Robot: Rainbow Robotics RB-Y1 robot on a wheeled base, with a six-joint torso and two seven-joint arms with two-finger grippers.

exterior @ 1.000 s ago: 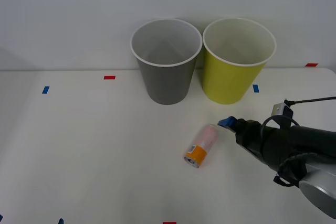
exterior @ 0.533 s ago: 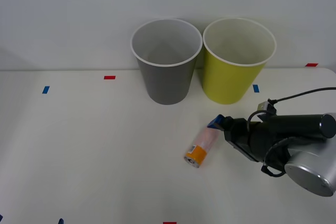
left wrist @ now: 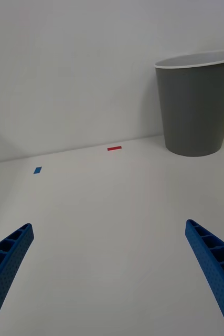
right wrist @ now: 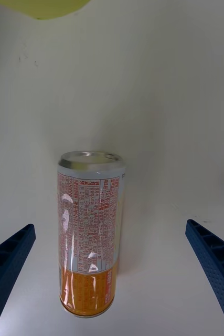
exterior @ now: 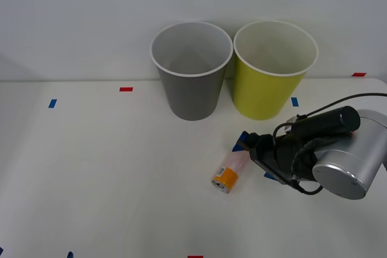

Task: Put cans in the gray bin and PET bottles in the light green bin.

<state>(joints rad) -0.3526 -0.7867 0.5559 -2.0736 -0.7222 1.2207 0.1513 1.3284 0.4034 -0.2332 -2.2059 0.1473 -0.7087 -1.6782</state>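
Can [exterior: 231,168]: slim, pale pink with an orange band, lying on its side on the white counter [exterior: 109,179], lower centre-right of the front frame, in front of both bins and well apart from them.

Gray bin [exterior: 191,70]: upright, upper centre. Light green bin [exterior: 273,69]: upright just to its right, the two nearly touching.

Right pincer [exterior: 247,144]: released, at the can's silver end; in the right wrist frame its blue fingers [right wrist: 9,262] stand wide on either side of the can [right wrist: 91,236], touching nothing.

Left pincer [left wrist: 112,278]: released, idle over bare counter, facing the gray bin [left wrist: 198,105].

Step in hand, as judged: closing in to grasp. Centre the can between the fingers, which now sit nearer one side; clench across the mid-body, gently, since a thin can may dent or roll away.
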